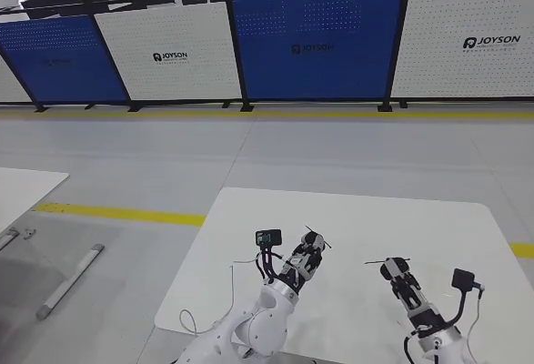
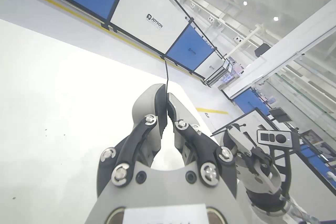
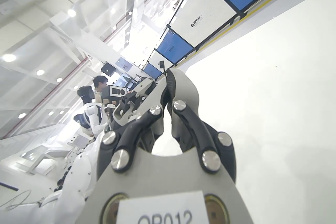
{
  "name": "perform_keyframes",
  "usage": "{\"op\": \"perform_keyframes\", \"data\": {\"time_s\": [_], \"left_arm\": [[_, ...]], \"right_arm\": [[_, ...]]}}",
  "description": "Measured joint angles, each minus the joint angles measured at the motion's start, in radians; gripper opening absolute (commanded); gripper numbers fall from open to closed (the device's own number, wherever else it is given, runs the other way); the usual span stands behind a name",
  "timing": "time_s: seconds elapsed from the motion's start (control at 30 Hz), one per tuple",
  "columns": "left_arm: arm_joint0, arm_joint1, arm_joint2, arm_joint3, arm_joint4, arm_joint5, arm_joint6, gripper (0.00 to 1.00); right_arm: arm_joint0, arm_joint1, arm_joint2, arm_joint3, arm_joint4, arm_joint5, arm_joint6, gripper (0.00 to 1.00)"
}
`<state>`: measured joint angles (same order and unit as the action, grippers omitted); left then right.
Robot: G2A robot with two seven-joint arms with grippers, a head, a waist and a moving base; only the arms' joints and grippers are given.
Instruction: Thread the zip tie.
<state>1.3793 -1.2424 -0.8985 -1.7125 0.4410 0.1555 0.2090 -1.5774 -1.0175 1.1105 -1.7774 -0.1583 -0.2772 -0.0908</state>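
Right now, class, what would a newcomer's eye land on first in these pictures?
The left end effector, clamped on a thin black strip poking past its tips. Beside it over the white table, the right end effector pinches a zip tie whose square head juts out.

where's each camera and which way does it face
top view: above the arms, looking down at the white table; both arms show.
left wrist view: on that wrist, along the left gripper, shut on a zip tie strip.
right wrist view: likewise, along the right gripper, shut on a zip tie.
shared: each wrist view catches the other gripper.
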Motion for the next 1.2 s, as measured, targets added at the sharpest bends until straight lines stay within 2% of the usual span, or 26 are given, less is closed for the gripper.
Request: {"op": "perform_keyframes", "data": {"time_s": [0.1,0.2,0.43,0.57,0.73,0.8,1.07,1.2], "left_arm": [[0.0,0.0,0.0,0.0,0.0,0.0,0.0,0.0],[0.0,0.0,0.0,0.0,0.0,0.0,0.0,0.0],[0.001,0.0,0.0,0.001,0.001,-0.003,-0.002,0.0],[0.012,0.0,0.001,0.007,0.016,-0.035,-0.025,0.0],[0.028,-0.001,-0.005,-0.01,0.006,-0.057,-0.028,0.0],[0.029,-0.001,-0.006,-0.012,0.005,-0.056,-0.025,0.0],[0.028,-0.001,-0.006,-0.011,0.006,-0.056,-0.026,0.0],[0.029,-0.002,-0.006,-0.01,0.004,-0.055,-0.027,0.0]], "right_arm": [[0.04,-0.025,-0.073,0.054,-0.024,-0.028,-0.074,0.0],[0.077,-0.042,-0.122,0.101,-0.046,-0.019,-0.103,0.0],[0.076,-0.041,-0.119,0.1,-0.045,-0.018,-0.101,0.0],[0.073,-0.043,-0.118,0.096,-0.034,-0.023,-0.106,0.0],[0.066,-0.058,-0.12,0.101,0.043,-0.064,-0.136,0.0],[0.07,-0.063,-0.123,0.107,0.075,-0.06,-0.125,0.0],[0.071,-0.063,-0.122,0.107,0.076,-0.057,-0.123,0.0],[0.073,-0.07,-0.114,0.095,0.062,-0.017,-0.133,0.0]]}}
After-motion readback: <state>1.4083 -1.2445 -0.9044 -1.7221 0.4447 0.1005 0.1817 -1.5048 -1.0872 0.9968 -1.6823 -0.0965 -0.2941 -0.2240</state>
